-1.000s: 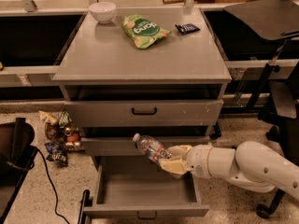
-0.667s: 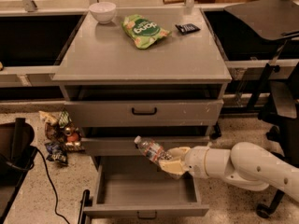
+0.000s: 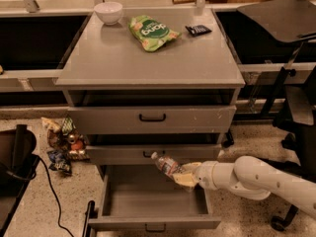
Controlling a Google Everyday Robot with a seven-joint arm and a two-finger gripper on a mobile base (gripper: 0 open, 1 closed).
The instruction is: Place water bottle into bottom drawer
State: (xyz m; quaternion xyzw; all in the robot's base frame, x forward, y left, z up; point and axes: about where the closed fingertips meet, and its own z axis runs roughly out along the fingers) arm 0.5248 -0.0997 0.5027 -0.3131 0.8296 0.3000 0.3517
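The hand (image 3: 183, 176) is closed on the base of the water bottle (image 3: 167, 164). The bottle hangs tilted over the open bottom drawer (image 3: 143, 197), cap toward the middle drawer. On the tabletop (image 3: 148, 60), a white bowl (image 3: 108, 12) occupies the far left corner and a green snack bag (image 3: 151, 32) lies near the far edge.

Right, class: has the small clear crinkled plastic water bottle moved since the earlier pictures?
Yes. The water bottle, held in the gripper, has dropped slightly down and right against the middle grey drawer's dark handle, nearer the open grey bottom drawer.
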